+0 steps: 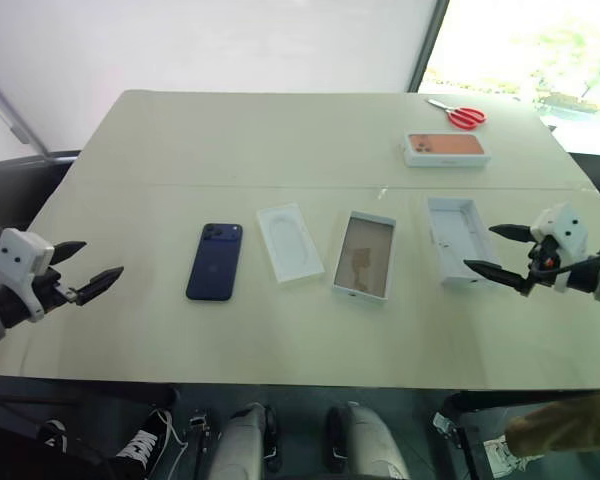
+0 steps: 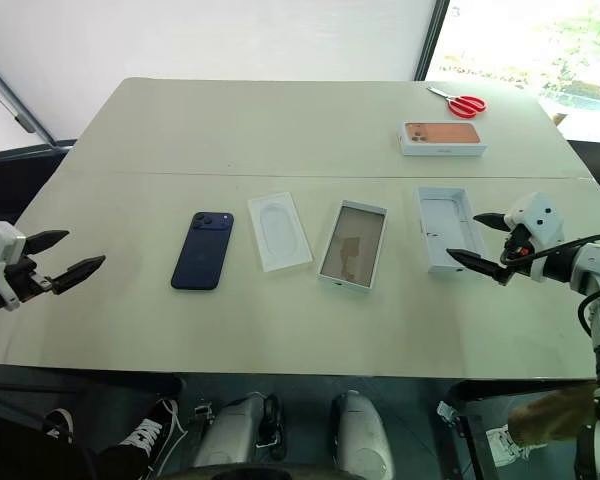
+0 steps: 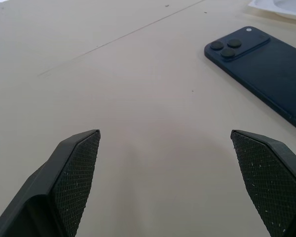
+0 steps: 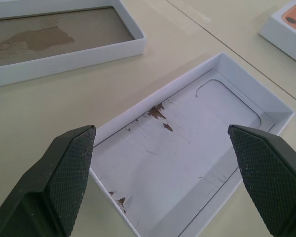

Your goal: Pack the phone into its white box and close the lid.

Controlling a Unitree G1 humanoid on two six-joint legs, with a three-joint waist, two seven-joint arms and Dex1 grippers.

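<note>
No print is legible on the far box (image 1: 446, 149). Navy phone (image 1: 215, 261), lenses up, lies on the table (image 1: 280, 140) left of the white box (image 1: 364, 256); lid (image 1: 458, 240) hollow side up. Left gripper (image 1: 88, 269) and right gripper (image 1: 498, 251) are spread, empty.

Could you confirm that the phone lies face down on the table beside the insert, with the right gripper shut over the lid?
Not quite: the right gripper is open, its fingers spread wide over the lid, as the right wrist view shows. The rest holds: the phone lies face down on the table beside the insert.
</note>
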